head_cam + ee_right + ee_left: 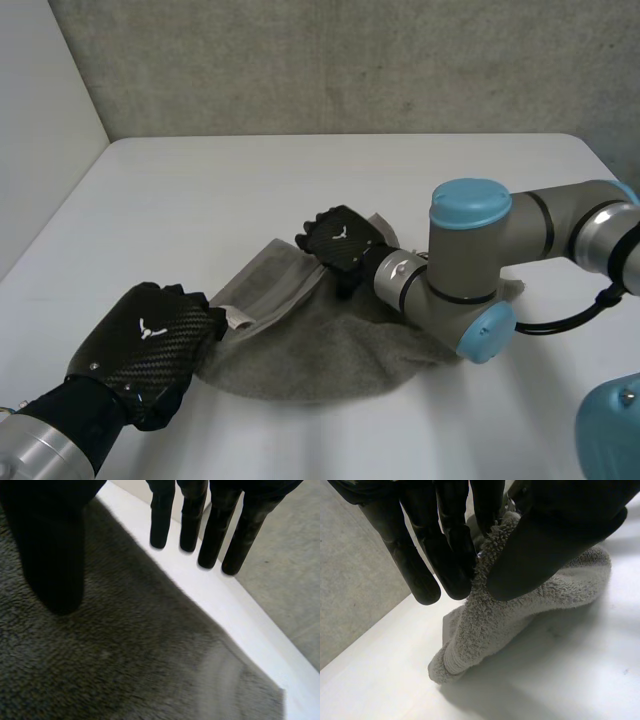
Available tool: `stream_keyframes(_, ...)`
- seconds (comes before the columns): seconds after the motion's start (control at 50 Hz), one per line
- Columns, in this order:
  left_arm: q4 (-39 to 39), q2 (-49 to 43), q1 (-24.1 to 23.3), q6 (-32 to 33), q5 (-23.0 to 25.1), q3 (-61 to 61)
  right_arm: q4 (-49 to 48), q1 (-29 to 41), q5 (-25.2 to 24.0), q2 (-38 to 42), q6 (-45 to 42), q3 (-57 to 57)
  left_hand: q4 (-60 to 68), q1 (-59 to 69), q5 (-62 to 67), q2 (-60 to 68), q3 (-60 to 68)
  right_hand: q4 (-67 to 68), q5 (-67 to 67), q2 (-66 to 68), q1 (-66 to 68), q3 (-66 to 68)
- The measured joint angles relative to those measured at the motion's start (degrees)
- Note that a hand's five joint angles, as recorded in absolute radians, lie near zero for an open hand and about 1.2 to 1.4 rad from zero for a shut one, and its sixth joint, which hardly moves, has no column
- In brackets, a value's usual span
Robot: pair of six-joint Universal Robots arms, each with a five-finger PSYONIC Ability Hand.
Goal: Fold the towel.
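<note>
Soft, floppy towel (330, 350) on bench (250, 200). The left robot hand (150, 345) pinches its edge; right robot hand (342, 240) is open, fingers straight. Best grab corners.

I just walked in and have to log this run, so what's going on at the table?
The robot is partway through folding a grey terry towel on the white table. Its left hand pinches the towel's near-left edge, raising it off the table. Its right hand is open at the far edge, thumb over the cloth. The towel lies bunched, not yet folded flat.
</note>
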Motion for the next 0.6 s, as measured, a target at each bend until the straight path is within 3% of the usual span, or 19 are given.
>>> stream_keyframes(0.12,0.4,0.4,0.0,0.0,0.0,0.1,0.4,0.4,-0.9,2.1,0.0,-1.8,0.0,0.0,0.0,0.0,0.0,22.3,21.5,23.5,19.6,22.0)
stream_keyframes(0.14,0.7,0.4,0.1,0.0,0.0,0.2,0.5,0.5,-0.9,2.3,0.1,-2.4,0.0,0.0,0.0,0.0,0.0,37.3,36.5,38.0,31.7,36.8)
stream_keyframes(0.16,1.0,0.3,0.1,0.0,0.0,0.2,0.5,0.4,-0.8,2.1,0.1,-2.7,0.0,0.0,0.0,0.0,0.0,40.0,39.0,40.1,32.6,39.3)
stream_keyframes(0.28,4.0,-0.2,0.6,0.0,0.0,0.6,0.6,0.0,1.2,-2.3,0.4,-2.8,0.0,0.0,0.0,0.0,0.0,41.3,39.8,40.8,32.6,40.4)
stream_keyframes(0.46,13.3,-3.9,5.0,-0.2,0.0,3.6,0.6,-4.8,8.9,-23.1,-0.2,7.2,0.0,0.0,0.0,0.0,0.0,41.3,40.0,40.8,32.6,40.7)
stream_keyframes(0.6,16.8,-8.3,4.5,-0.8,-0.1,6.4,5.4,-6.9,10.9,-38.1,-2.4,19.8,0.0,0.0,0.0,0.1,0.0,41.4,40.0,40.8,32.6,40.7)
